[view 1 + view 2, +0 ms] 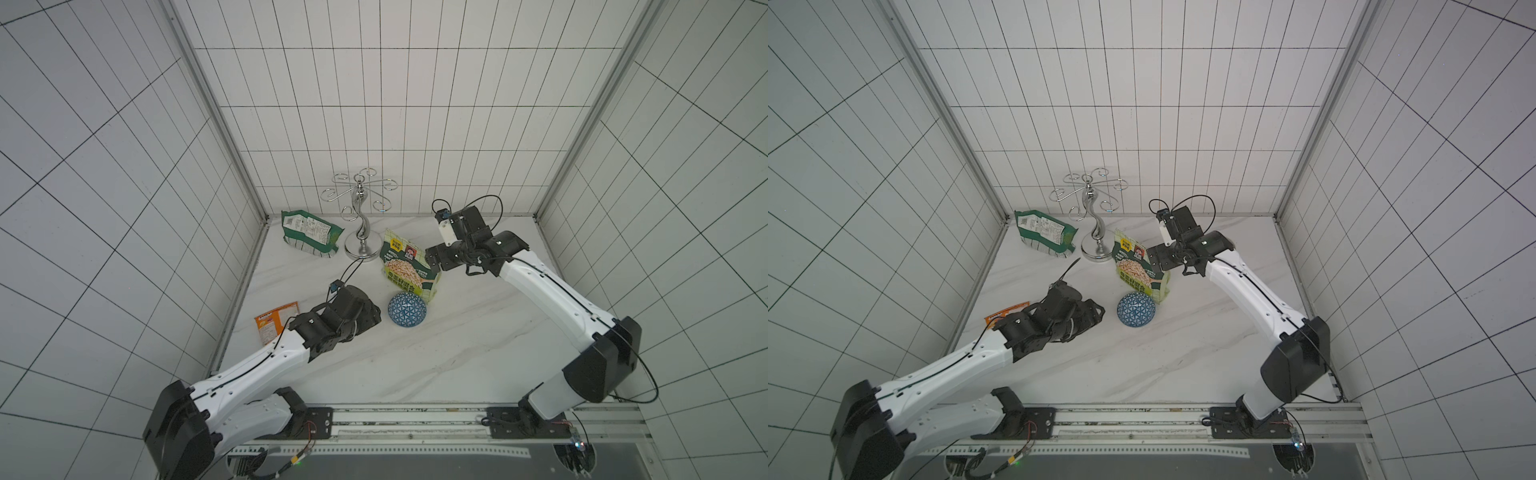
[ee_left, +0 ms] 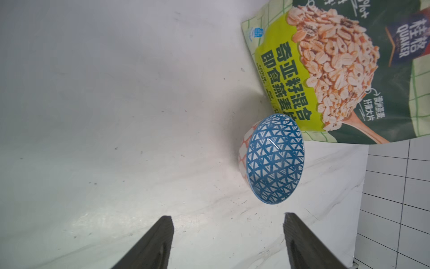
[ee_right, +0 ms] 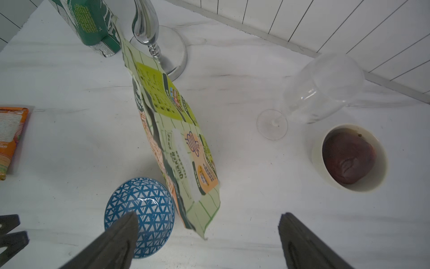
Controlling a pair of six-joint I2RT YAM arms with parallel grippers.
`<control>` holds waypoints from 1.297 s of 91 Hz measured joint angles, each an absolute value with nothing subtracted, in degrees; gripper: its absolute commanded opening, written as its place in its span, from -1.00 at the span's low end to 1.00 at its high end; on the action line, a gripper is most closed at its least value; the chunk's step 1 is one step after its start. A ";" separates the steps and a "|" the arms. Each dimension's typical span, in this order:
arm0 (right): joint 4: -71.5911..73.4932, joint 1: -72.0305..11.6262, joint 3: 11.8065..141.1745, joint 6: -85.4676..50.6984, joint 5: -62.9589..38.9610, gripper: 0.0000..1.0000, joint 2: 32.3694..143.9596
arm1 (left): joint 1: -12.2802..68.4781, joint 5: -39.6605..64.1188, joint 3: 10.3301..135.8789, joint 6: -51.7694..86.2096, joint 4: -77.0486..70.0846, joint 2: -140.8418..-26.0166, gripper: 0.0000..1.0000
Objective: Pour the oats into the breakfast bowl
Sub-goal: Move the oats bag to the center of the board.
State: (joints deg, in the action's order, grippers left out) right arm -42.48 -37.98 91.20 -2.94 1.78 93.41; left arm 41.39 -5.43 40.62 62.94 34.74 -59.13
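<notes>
On the surface, your Quaker oat pouch stands just behind the empty breakfast bowl. The left gripper and right gripper both have jaws apart, empty. Nudge the pouch and it could topple onto the bowl.

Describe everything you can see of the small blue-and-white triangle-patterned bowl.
The small round blue-and-white triangle-patterned bowl looks like glossy glazed ceramic: blue triangles on white across the inside, a blue rim, and an orange lattice on the outside wall in the left wrist view. It stands upright and empty on the white marbled table, right beside the bottom edge of the light-green checkered oat pouch; contact cannot be confirmed. Nothing grips it.
</notes>
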 measured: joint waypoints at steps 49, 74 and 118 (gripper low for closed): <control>-43.75 -38.02 100.66 4.71 -0.23 -1.00 107.18 | 41.17 -6.15 34.46 63.02 38.44 -47.88 0.58; -44.93 -36.97 96.92 1.85 2.42 -1.00 103.50 | 41.17 -5.82 34.50 62.96 37.91 -50.22 0.58; -49.82 -35.59 76.97 -11.42 6.02 -1.00 82.63 | 41.65 -3.07 39.53 62.70 34.35 -56.03 0.54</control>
